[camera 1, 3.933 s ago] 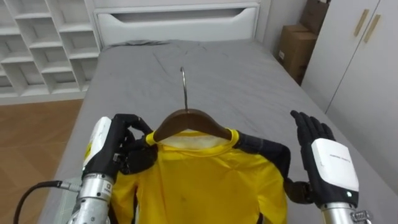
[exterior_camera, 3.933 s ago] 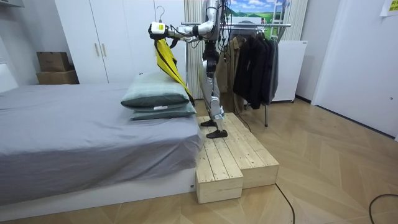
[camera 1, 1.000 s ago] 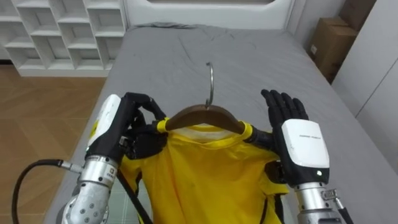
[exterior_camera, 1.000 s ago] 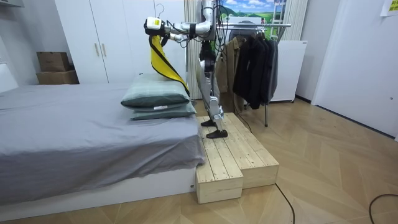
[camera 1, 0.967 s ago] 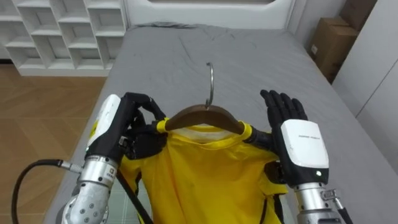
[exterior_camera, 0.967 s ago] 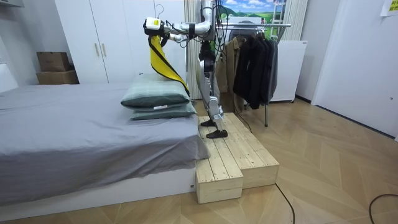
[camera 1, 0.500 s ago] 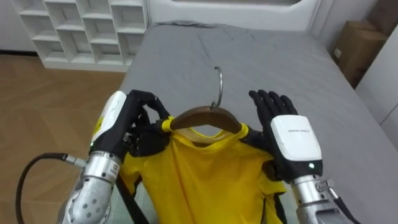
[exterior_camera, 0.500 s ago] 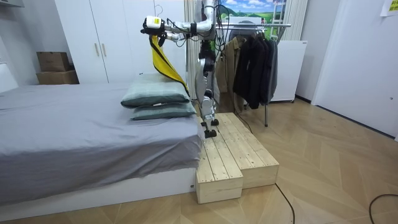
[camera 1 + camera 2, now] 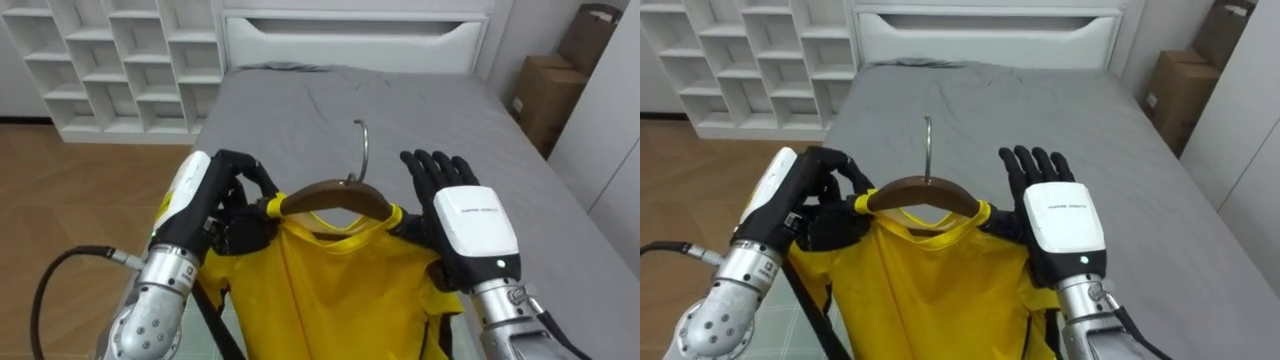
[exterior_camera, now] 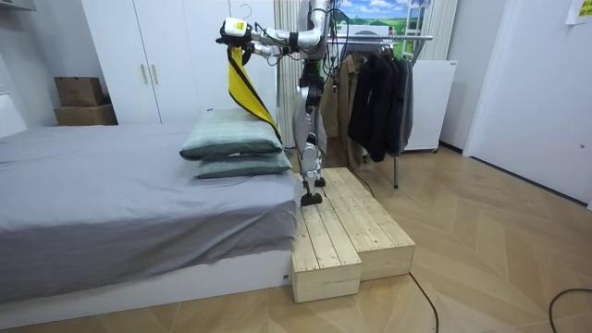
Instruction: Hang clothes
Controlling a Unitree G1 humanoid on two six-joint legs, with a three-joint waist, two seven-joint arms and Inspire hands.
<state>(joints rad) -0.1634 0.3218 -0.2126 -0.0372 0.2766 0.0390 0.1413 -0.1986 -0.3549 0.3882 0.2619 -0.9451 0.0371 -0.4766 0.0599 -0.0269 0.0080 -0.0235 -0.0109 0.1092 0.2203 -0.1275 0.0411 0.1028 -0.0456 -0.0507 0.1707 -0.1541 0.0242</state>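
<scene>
Yellow shirt (image 9: 330,290) on wooden hanger (image 9: 335,196), hanger end clasped by curled left hand (image 9: 215,205); right hand (image 9: 455,225) held flat, fingers straight

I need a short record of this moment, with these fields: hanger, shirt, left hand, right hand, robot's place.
hanger: wooden, hook upward
shirt: yellow, on the hanger, held above the bed
left hand: curled round the hanger's end
right hand: open, fingers straight, at the shirt's other shoulder
robot's place: on a wooden platform between bed and rack
</scene>
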